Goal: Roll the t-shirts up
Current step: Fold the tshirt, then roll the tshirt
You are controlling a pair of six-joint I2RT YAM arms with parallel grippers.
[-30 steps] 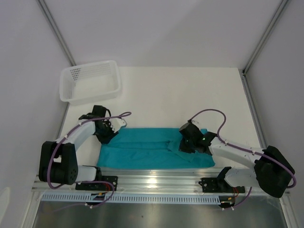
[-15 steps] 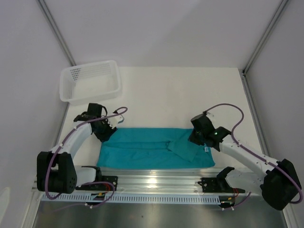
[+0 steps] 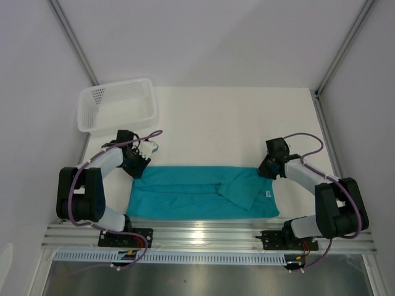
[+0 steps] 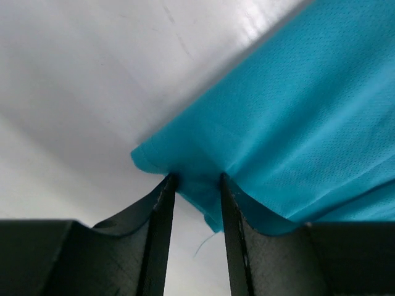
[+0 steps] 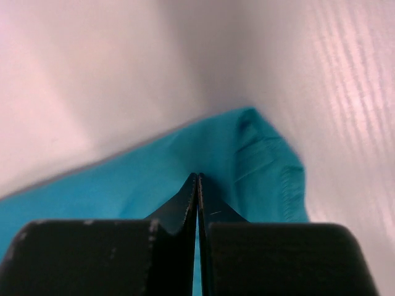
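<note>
Fingers of left gripper and right gripper sit at the upper corners of the t-shirt, folded flat, lower centre of surface.
Left wrist: fingers narrowly apart astride a corner; clamp unclear.
Right wrist: fingers pressed together.
Rolling not begun.
</note>
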